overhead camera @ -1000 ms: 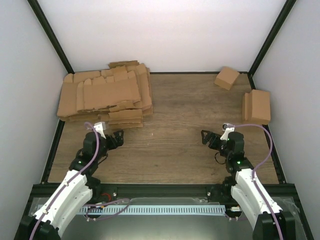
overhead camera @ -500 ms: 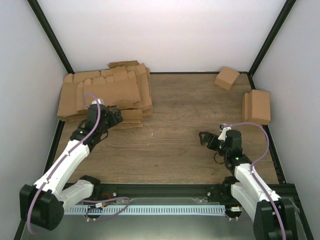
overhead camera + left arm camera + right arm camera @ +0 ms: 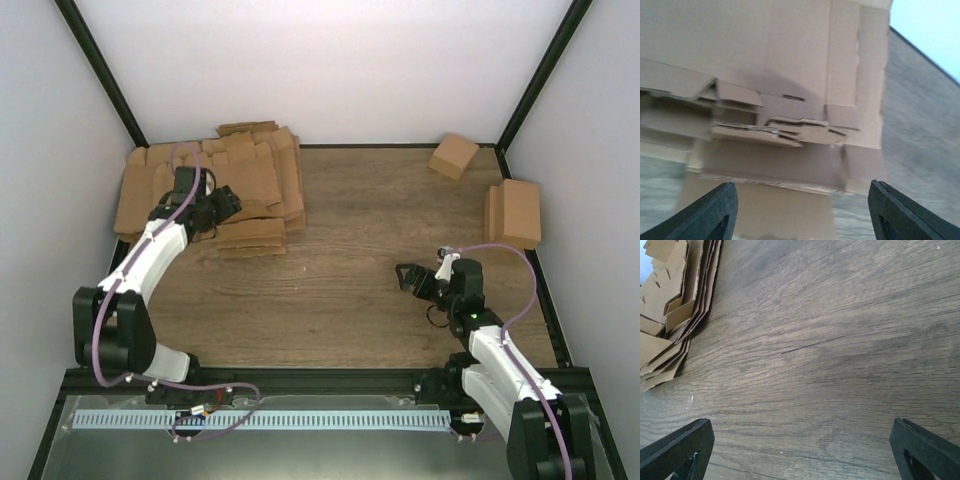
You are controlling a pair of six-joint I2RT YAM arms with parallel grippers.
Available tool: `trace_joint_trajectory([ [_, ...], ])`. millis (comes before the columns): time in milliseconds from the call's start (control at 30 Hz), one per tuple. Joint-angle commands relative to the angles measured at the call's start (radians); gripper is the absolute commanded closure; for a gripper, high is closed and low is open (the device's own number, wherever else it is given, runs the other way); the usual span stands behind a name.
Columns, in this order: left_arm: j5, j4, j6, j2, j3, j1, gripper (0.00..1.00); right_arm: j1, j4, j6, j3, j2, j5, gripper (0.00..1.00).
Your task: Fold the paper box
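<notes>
- Paper box [image 3: 250, 172]: lying flat as the topmost tabbed brown sheet, upper left of the overhead frame. Its edges are merging with the sheets beneath, so its full outline is hard to trace.
- Pile of blanks [image 3: 255, 235]: sitting under it, fanned unevenly. In the left wrist view it is blurring at the left and running off the top edge.
- Left gripper [image 3: 226, 199]: hovering over the pile's near right part, fingers [image 3: 710, 215] standing wide apart and clamping nothing. Only the tips are showing, and whether they are touching cardboard cannot be told.
- Right gripper [image 3: 412, 278]: hanging over bare table [image 3: 340, 300] at lower right, jaws spread fully and carrying nothing.
- Small box [image 3: 453, 156]: resting at upper right.
- Folded box [image 3: 515, 213]: lying at the right edge.
</notes>
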Motion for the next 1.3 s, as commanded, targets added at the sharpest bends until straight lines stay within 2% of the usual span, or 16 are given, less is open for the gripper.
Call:
trace_joint_trajectory([
  [0, 0.298, 0.092, -0.234, 0.082, 0.014, 0.039, 0.24, 0.006, 0.012, -0.004, 0.048, 0.0, -0.017, 0.0],
  [100, 0.251, 0.16, -0.442, 0.076, -0.011, 0.036, 0.21, 0.006, 0.01, -0.004, 0.046, -0.008, -0.013, 0.0],
  [233, 0.123, 0.102, -0.686, 0.073, 0.006, 0.022, 0.2, 0.006, 0.008, -0.003, 0.039, -0.031, -0.007, 0.0],
  [433, 0.06, 0.006, -0.837, 0.121, 0.101, -0.003, 0.2, 0.006, 0.017, -0.003, 0.036, -0.031, -0.01, 0.0],
  [533, 0.036, 0.009, -0.916, 0.127, 0.104, -0.023, 0.2, 0.006, 0.018, -0.003, 0.037, -0.028, -0.009, 0.0],
  [767, -0.059, -0.097, -1.003, 0.213, 0.234, -0.077, 0.24, 0.006, 0.024, -0.003, 0.037, -0.02, -0.01, 0.0],
  [1067, -0.09, -0.068, -1.078, 0.283, 0.253, -0.114, 0.25, 0.006, 0.019, -0.002, 0.039, -0.02, -0.005, 0.0],
  [1167, -0.081, -0.065, -1.086, 0.305, 0.253, -0.114, 0.3, 0.006, 0.021, -0.003, 0.036, -0.026, -0.004, 0.0],
  [1267, -0.08, -0.061, -1.084, 0.32, 0.257, -0.114, 0.31, 0.006, 0.023, -0.003, 0.037, -0.024, -0.003, 0.0],
])
